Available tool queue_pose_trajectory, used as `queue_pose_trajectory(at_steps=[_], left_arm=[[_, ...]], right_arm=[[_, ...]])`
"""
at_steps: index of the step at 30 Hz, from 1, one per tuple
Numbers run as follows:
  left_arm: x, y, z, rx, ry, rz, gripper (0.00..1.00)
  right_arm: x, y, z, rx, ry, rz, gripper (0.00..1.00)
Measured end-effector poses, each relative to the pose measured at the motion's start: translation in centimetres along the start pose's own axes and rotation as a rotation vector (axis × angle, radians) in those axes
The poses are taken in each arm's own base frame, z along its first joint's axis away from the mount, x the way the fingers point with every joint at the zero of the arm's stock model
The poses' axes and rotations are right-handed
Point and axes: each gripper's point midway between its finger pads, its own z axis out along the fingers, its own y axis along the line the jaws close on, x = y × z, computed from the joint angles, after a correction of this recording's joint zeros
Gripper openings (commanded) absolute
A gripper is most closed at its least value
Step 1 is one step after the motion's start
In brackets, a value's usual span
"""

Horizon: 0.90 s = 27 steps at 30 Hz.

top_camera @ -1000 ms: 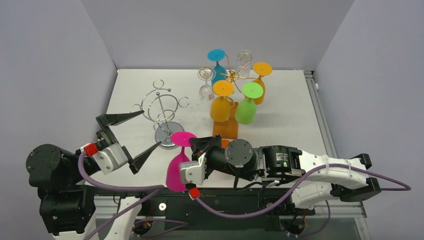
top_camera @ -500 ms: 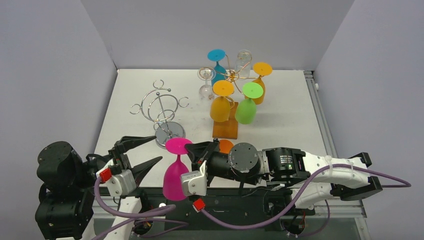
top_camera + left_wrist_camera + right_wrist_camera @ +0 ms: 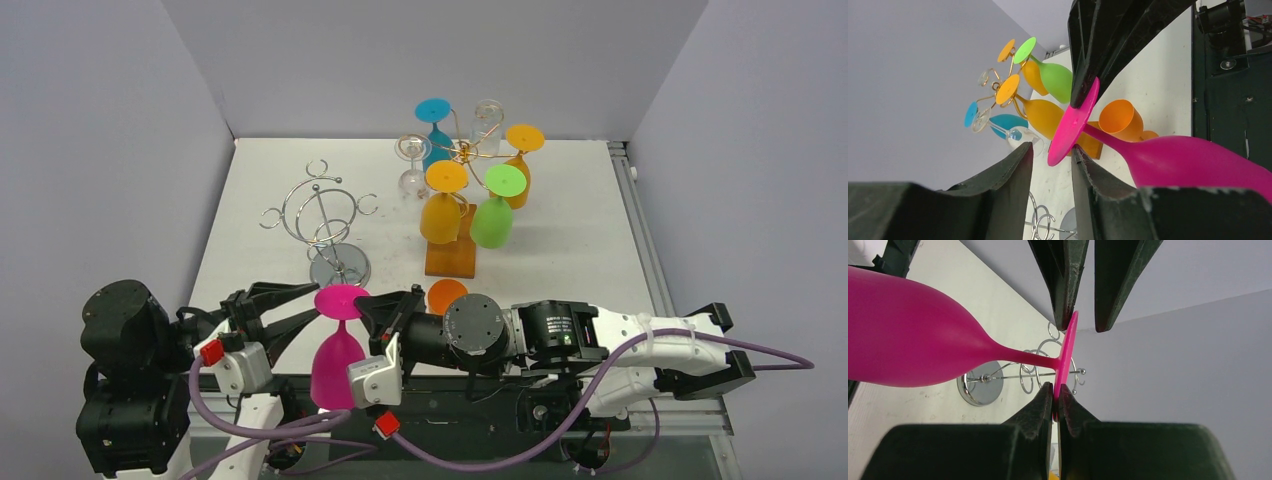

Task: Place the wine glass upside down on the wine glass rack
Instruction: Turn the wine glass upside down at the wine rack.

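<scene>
A pink wine glass (image 3: 335, 365) hangs upside down, bowl low and foot up, at the near table edge. My right gripper (image 3: 373, 305) is shut on the right rim of its foot; in the right wrist view the pads (image 3: 1045, 395) pinch the thin pink disc (image 3: 1066, 350). My left gripper (image 3: 317, 301) straddles the foot's left rim, still open. One finger (image 3: 1083, 165) touches the disc (image 3: 1073, 125) and the other (image 3: 1020, 165) stands apart from it. The empty silver wine glass rack (image 3: 325, 215) stands just behind.
A gold rack (image 3: 465, 150) at the back holds several coloured and clear glasses upside down over an orange wooden base (image 3: 452, 257). A small orange cup (image 3: 447, 295) stands beside the right gripper. Grey walls enclose the table on three sides.
My left gripper swung in from the left and narrowed around the foot's left rim. The right arm carried the pink glass a little left and nearer.
</scene>
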Motion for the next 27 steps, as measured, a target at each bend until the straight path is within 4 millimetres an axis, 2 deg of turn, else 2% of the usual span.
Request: queue_pose_trajectory(at_steps=[6, 8, 11, 14, 16, 22, 27], left_arm=[[-0.1, -0.2, 0.0, 0.013, -0.009, 0.019, 0.18], [0.1, -0.3, 0.0, 0.015, -0.004, 0.033, 0.01], [0.5, -0.4, 0.0, 0.017, 0.009, 0.062, 0.00], [0.9, 0.0, 0.1, 0.014, 0.010, 0.134, 0.00], [1.9, 0.0, 0.1, -0.001, 0.027, 0.172, 0.00], [4.7, 1.4, 0.0, -0.112, 0.074, 0.392, 0.00], [5.0, 3.2, -0.5, -0.186, 0.119, 0.573, 0.00]], right_arm=[[-0.6, -0.8, 0.6, 0.040, -0.021, 0.004, 0.00], [-0.8, -0.9, 0.9, 0.047, -0.026, 0.001, 0.00], [-0.6, -1.6, 1.1, 0.073, -0.016, 0.000, 0.09], [-0.3, -2.4, 1.2, 0.101, -0.006, 0.016, 0.30], [0.1, -2.7, 1.7, 0.121, 0.001, 0.052, 0.38], [2.1, -3.0, 1.6, 0.151, 0.031, 0.231, 0.46], [5.1, -1.6, -1.1, 0.150, 0.072, 0.365, 0.48]])
